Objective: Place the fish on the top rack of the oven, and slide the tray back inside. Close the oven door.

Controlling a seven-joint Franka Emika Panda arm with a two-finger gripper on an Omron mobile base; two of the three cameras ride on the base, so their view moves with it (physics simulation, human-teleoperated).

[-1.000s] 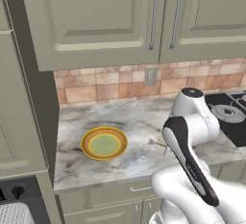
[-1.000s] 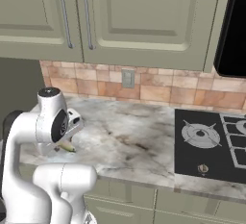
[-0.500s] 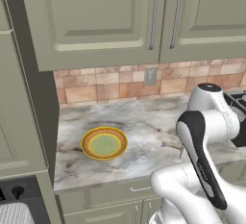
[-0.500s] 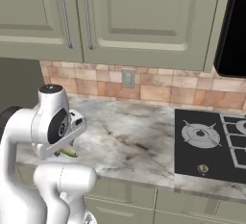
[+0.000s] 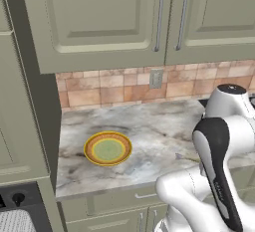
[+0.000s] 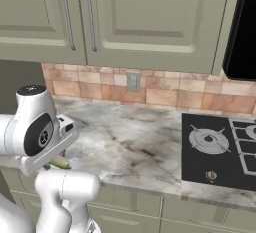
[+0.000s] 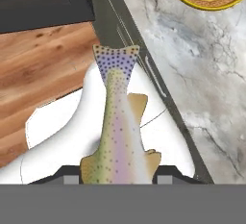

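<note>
One fish [image 7: 117, 131] clamped in the end effector [image 7: 117, 172]; one plate [image 5: 107, 148] on the counter [image 5: 149, 126].

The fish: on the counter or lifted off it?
Lifted: in the hand view the fish sticks out from the gripper, tail away, over floor beside the counter.

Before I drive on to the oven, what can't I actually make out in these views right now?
- Fish: head end cut off at the bottom of the hand view, so the finger contact is hidden.
- Fish in the right base view: just a sliver, the arm covers the rest.
- Oven: cropped by the left base view's corner; door and rack state unreadable.
</note>
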